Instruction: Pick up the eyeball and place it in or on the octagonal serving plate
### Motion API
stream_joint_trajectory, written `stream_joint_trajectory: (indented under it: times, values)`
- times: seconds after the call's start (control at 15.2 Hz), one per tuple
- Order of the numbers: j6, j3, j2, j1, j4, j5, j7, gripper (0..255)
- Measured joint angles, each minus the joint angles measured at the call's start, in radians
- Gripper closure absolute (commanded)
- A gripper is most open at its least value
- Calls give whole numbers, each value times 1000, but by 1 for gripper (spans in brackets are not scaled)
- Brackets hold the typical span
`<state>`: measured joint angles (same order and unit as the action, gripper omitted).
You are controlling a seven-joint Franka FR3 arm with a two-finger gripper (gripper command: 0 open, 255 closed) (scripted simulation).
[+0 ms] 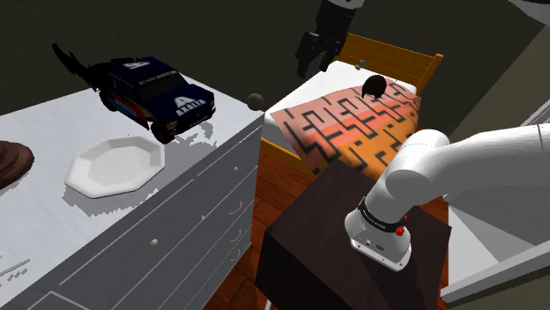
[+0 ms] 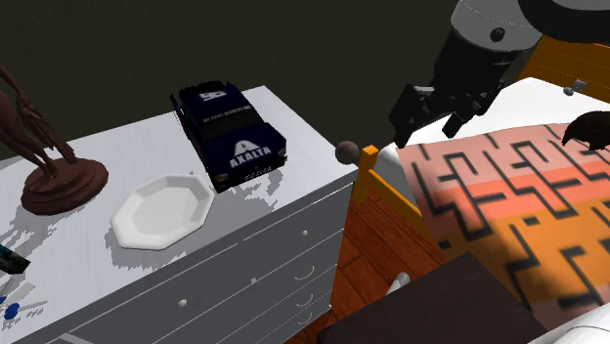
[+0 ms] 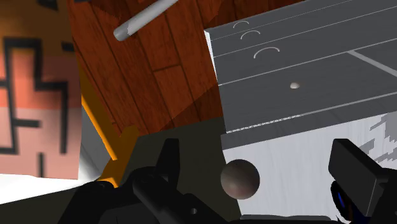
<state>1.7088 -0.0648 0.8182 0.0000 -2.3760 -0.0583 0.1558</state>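
Observation:
The eyeball is a small dull brown ball at the corner of the white dresser top nearest the bed, and in the second exterior view the eyeball sits by the orange bedpost. The white octagonal plate lies further along the dresser top, past a toy car; the plate has nothing on it. My black gripper hangs above the ball, toward the bed. Along the gripper, the eyeball lies beyond the tips of the spread fingers, which do not touch it. The gripper is open.
A dark blue toy car stands between the ball and the plate. A brown statuette is beyond the plate. The bed with an orange patterned cover and wooden frame stands close beside the dresser. My dark stand is at the lower right.

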Motion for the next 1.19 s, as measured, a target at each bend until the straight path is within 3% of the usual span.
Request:
stream_joint_trajectory:
  times: [0.2,0.73,1.19]
  values:
    - [50,-14,-21,-2,-20,3,10,0]
    - [376,-88,-210,-36,-90,54,75,0]
    - [642,-172,-434,-95,-80,157,189,0]
